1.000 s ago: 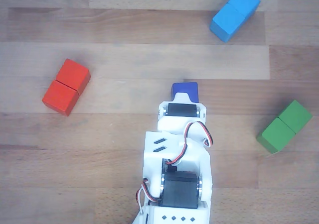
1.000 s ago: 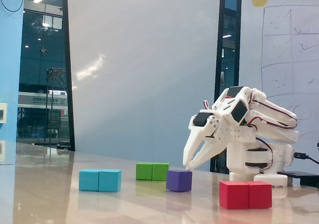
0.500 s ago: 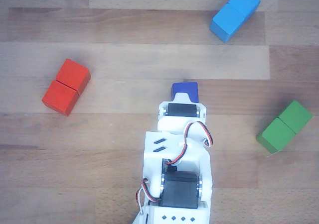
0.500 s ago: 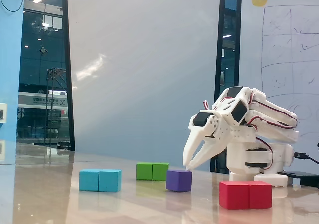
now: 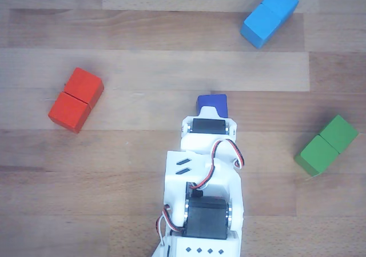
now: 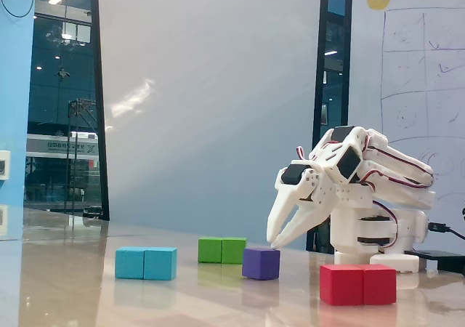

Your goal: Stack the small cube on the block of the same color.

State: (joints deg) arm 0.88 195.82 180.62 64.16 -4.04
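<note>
Small cube (image 5: 212,102): dark blue, flat on the wooden table (image 5: 143,68), partly hidden under the arm's front end in the other view; in the fixed view (image 6: 261,263) it looks purple and sits between the green and red blocks.

Gripper (image 6: 271,242): white, angled down, fingertips just above the cube's top right edge; the two fingers stand slightly apart, gripping nothing. Contact with the cube cannot be told.

Sky-blue block (image 5: 269,15): two joined cubes, lying diagonally near the top right of the other view, well apart from the cube; leftmost piece in the fixed view (image 6: 145,263).

Green block (image 5: 326,145): double, at the right edge of the other view.

Red block (image 5: 75,99): double, at the left of the other view.
</note>
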